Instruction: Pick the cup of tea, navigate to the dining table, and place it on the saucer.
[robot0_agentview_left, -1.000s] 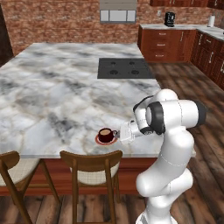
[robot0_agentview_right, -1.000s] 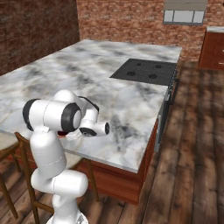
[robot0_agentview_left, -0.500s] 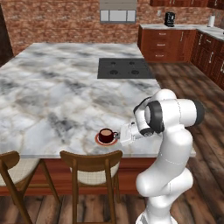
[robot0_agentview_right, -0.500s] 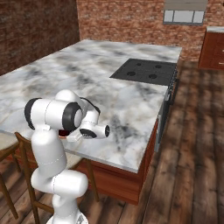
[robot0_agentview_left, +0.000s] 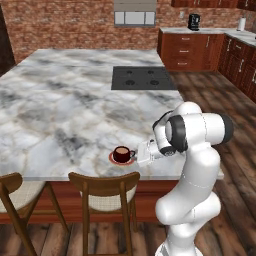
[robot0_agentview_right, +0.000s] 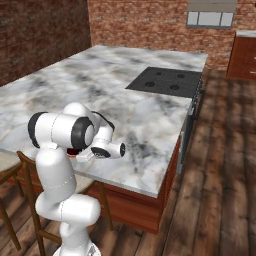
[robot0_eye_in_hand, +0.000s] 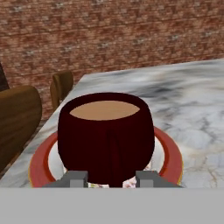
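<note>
Red brick walls (robot0_agentview_left: 65, 22) are enclosing the kitchen. Dark wood plank flooring (robot0_agentview_right: 220, 165) is running beneath the furniture. Reddish wood cabinets (robot0_agentview_left: 192, 50) are lining the far right wall, carrying a black coffee maker (robot0_agentview_left: 194, 21). Two wooden chairs (robot0_agentview_left: 105, 192) are standing at the near edge. A grey range hood (robot0_agentview_left: 134, 12) is hanging on the far wall.

The white arm (robot0_agentview_right: 65, 150) stood at lower left, bent over the marble tabletop (robot0_agentview_right: 110, 95); a black cooktop (robot0_agentview_right: 165, 81) lay upper centre.

Even, bright render — soft shadows
</note>
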